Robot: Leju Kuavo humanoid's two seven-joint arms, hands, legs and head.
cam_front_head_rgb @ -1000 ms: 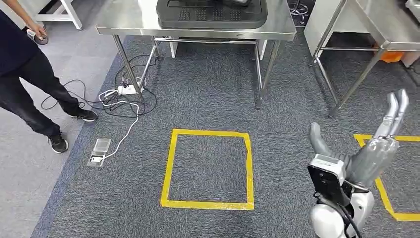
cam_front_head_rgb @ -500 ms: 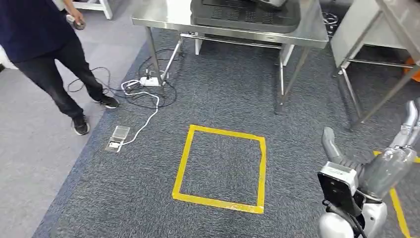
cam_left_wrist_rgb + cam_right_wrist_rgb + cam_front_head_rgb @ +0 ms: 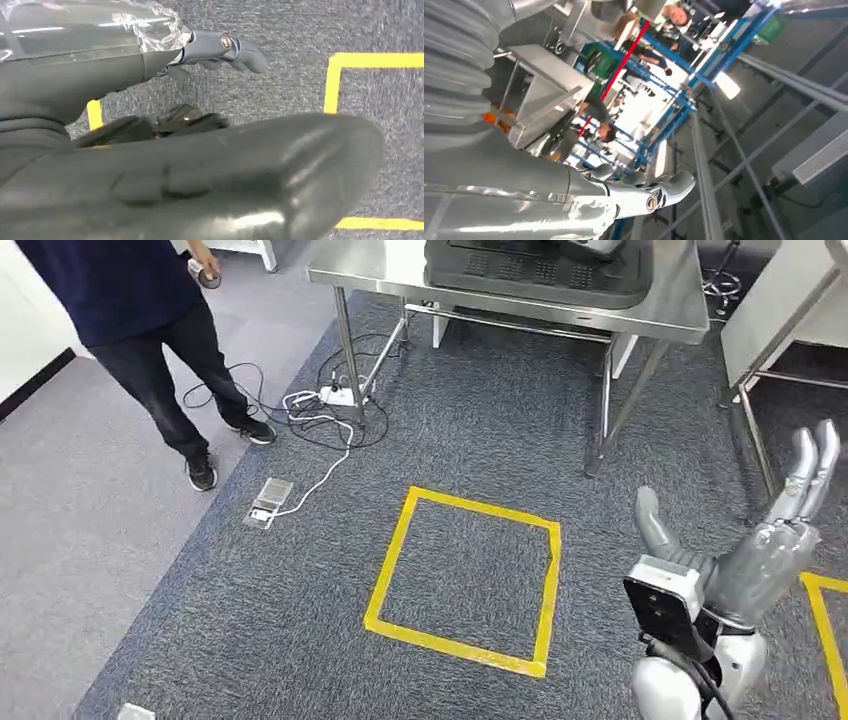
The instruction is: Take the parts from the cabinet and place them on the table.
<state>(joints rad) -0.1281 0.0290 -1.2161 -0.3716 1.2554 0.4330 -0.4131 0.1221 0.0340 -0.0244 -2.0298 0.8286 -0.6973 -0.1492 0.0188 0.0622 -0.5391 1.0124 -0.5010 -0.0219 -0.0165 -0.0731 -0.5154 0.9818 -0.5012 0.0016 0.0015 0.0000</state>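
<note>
1. The big grey carpet floor takes up most of the head view. It has a paler strip at 9 o'clock.
2. A shiny metal surface stands at 12 o'clock. A dark tray sits on top of it. This looks like the place where the parts should go.
3. A person in dark clothes stands at 10 o'clock, holding a small thing in one hand.
4. A yellow tape square is stuck on the carpet in the middle. I think it marks a spot for the robot to stand.
5. The right hand is raised at 4 o'clock. Its fingers are spread apart and it holds nothing, so I think it is ready to pick up.
6. The left hand hangs over the carpet. Its fingers curl a bit and nothing sits in them.
7. White cables lie by the surface's leg at 11 o'clock.
8. I see no parts or cabinet here, so none are picked up yet.
</note>
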